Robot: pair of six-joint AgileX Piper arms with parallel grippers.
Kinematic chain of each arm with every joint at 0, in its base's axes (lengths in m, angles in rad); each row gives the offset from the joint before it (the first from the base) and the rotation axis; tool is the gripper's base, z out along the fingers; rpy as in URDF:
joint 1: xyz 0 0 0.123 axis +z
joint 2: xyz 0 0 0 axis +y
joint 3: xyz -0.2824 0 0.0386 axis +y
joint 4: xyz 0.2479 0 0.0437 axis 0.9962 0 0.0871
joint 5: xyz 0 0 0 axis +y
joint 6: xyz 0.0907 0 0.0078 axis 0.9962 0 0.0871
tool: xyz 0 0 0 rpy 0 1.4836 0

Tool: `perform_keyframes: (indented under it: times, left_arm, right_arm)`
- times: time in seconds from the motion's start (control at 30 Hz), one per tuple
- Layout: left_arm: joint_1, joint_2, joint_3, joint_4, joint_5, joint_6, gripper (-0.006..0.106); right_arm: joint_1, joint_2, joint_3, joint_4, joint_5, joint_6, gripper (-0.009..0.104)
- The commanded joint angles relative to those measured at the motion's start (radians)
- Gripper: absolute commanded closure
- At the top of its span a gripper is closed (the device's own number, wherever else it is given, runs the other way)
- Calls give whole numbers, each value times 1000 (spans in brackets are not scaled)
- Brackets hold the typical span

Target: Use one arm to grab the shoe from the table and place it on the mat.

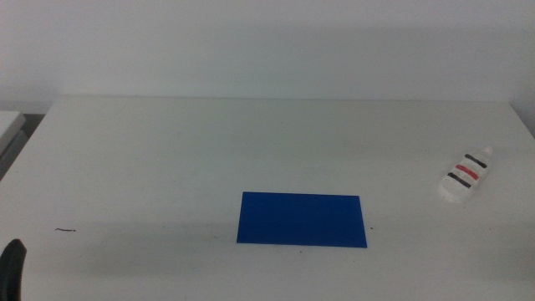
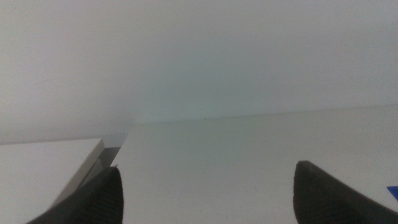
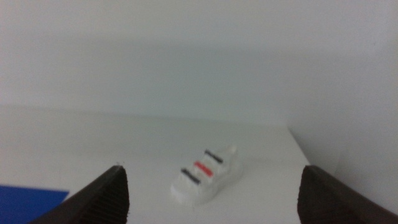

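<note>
Left end effector (image 1: 12, 266) waits at the near edge, gaping, empty; shoe (image 1: 466, 176) lies right of mat (image 1: 302, 220).

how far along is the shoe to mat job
Nothing looks done yet: the shoe lies on the table near its right edge, well apart from the blue mat, which is bare. Nothing is in hand: the right gripper is open with the shoe ahead of it, and the left gripper waits open at the lower left. The grasp, carry and placing are all left.
</note>
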Motion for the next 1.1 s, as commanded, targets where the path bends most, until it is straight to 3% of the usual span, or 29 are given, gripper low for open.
perform_keyframes:
  times: [0.0,0.33,0.4,0.53,0.7,0.83,0.93,1.07]
  left_arm:
    - [0,5,0,-4,-12,-3,7]
    - [0,5,0,-4,-12,-3,7]
    - [0,5,0,-4,-12,-3,7]
    - [0,5,0,-4,-12,-3,7]
    - [0,5,0,-4,-12,-3,7]
    - [0,5,0,-4,-12,-3,7]
    - [0,5,0,-4,-12,-3,7]
    - [0,5,0,-4,-12,-3,7]
  right_arm:
    - [-9,-5,-7,-10,30,-10,3]
    - [-9,239,-398,-33,296,-13,3]
    - [-9,361,-480,-2,334,8,3]
    - [-9,606,-686,56,601,144,3]
    - [-9,906,-890,69,741,328,3]
    - [-9,1117,-1010,-16,740,667,3]
    - [-9,1277,-1096,-105,714,803,3]
    - [-9,1501,-1202,-160,714,925,3]
